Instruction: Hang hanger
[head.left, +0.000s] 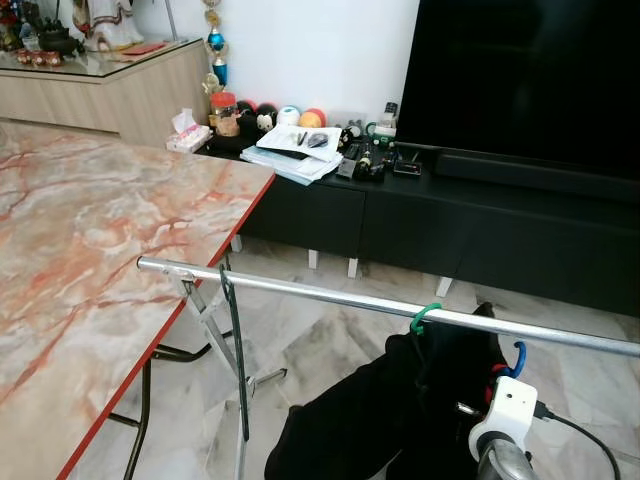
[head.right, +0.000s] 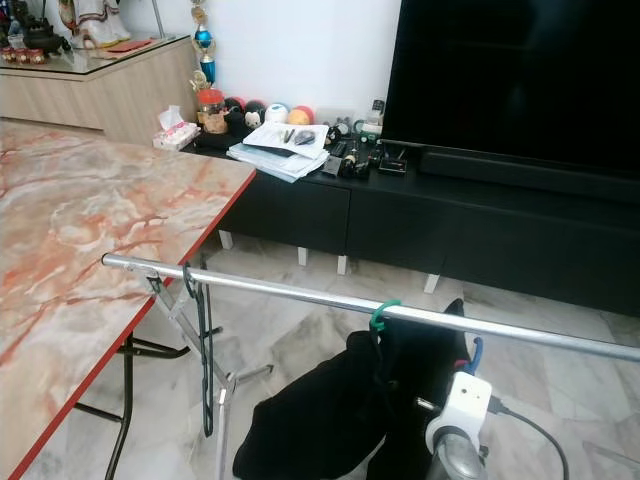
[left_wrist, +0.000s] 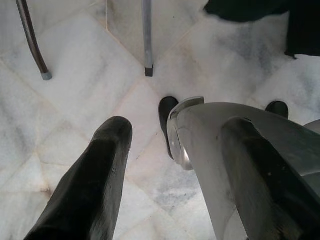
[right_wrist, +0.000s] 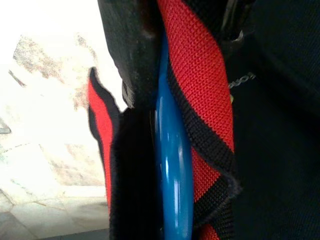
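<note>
Silver rail (head.left: 330, 296) runs level across the foreground, its near end beside the marbled counter (head.left: 90, 250). Green hanger hook (head.left: 424, 318) sits over the rail, black garment (head.left: 380, 410) hanging below it. Just beside, to the robot's right and below the rail, the blue hanger (head.left: 518, 358) rises with its hook short of the rail, not resting on it. Right end effector (right_wrist: 150, 112) is clenched on the blue hanger's shaft, with red-and-black fabric (right_wrist: 197, 85) pressed against it; its white wrist housing (head.left: 505, 410) sits directly beneath. Left end effector (left_wrist: 165, 150) hangs low over the marble floor (left_wrist: 75, 95), fingers spread, grasping nothing. Black TV console (head.left: 450, 220) stands behind.
</note>
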